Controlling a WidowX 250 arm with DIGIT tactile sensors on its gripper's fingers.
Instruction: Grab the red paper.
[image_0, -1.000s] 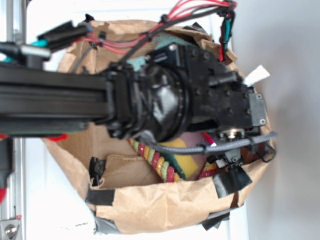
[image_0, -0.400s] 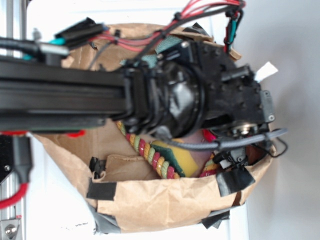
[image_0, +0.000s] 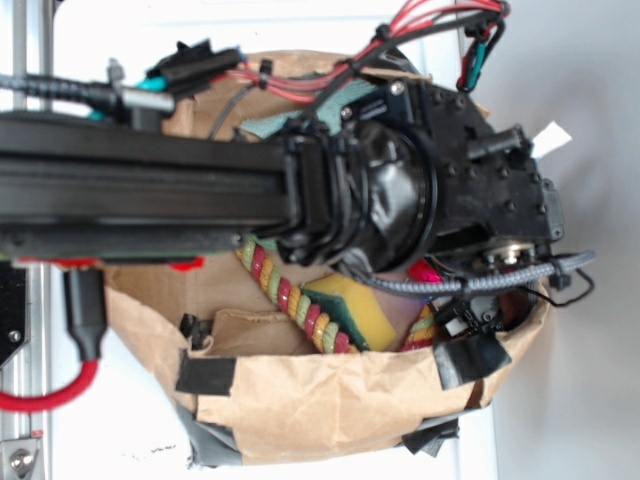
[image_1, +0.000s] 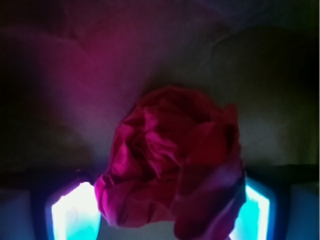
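I see the red paper (image_1: 172, 172) sitting between my spread fingers (image_1: 75, 215), still ungripped, down inside the brown paper bag (image_0: 330, 400); light, soft and crushable, I'd pinch its crumpled middle gently.

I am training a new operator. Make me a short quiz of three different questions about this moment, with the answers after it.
1. True or false: in the wrist view, the red paper lies between the two lit fingers.
2. What kind of container holds the striped rope? A) metal tray B) brown paper bag C) glass bowl
3. Fill in: in the exterior view, the arm comes in from the ____ edge of the picture.

Key: 1 true. 2 B, the brown paper bag. 3 left.
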